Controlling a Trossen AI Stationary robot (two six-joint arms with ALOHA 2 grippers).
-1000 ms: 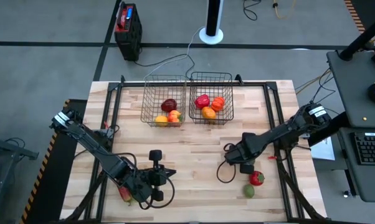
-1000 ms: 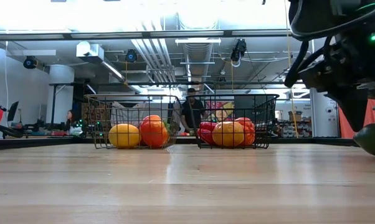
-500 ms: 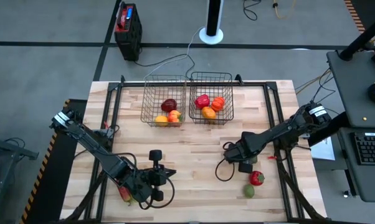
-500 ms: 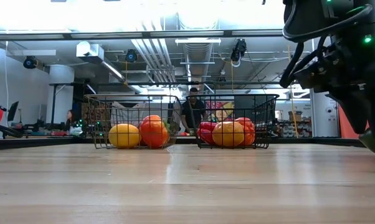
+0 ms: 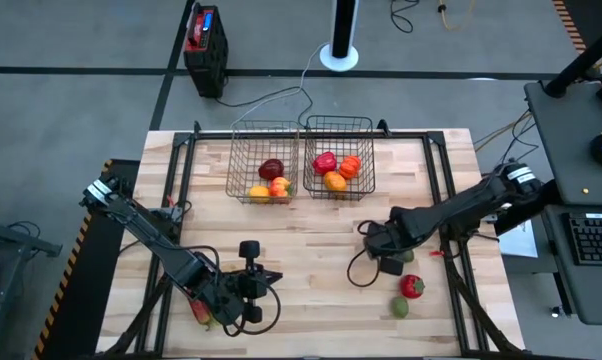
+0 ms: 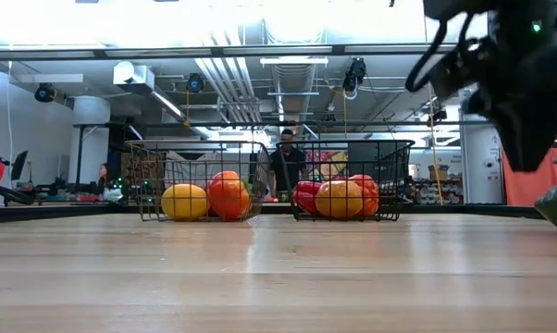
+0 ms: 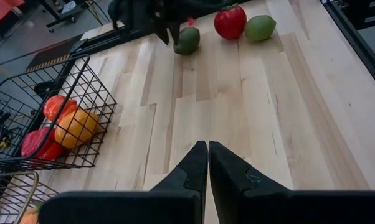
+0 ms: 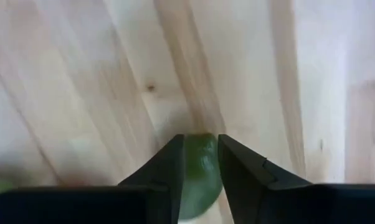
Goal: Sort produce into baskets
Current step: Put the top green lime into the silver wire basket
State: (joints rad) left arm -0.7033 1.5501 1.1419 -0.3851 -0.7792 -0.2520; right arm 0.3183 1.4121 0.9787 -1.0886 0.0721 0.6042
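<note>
Right gripper [image 8: 197, 163] partly open above green fruit [image 8: 197, 174], pointing down at wooden table [image 5: 311, 300]. Right arm reaches in low from table's right edge. Red pepper [image 5: 412, 287] and second green piece [image 5: 400, 307] lie near. Left gripper [image 7: 207, 163] fully closed, empty, arm folded low at front left. Two baskets [image 5: 264, 160] at back hold produce.

Light is bright and even from the ceiling lamps [image 6: 288, 18], which glare white; shadows are soft; the tabletop [image 6: 260, 296] nearest the low camera is blurred.
</note>
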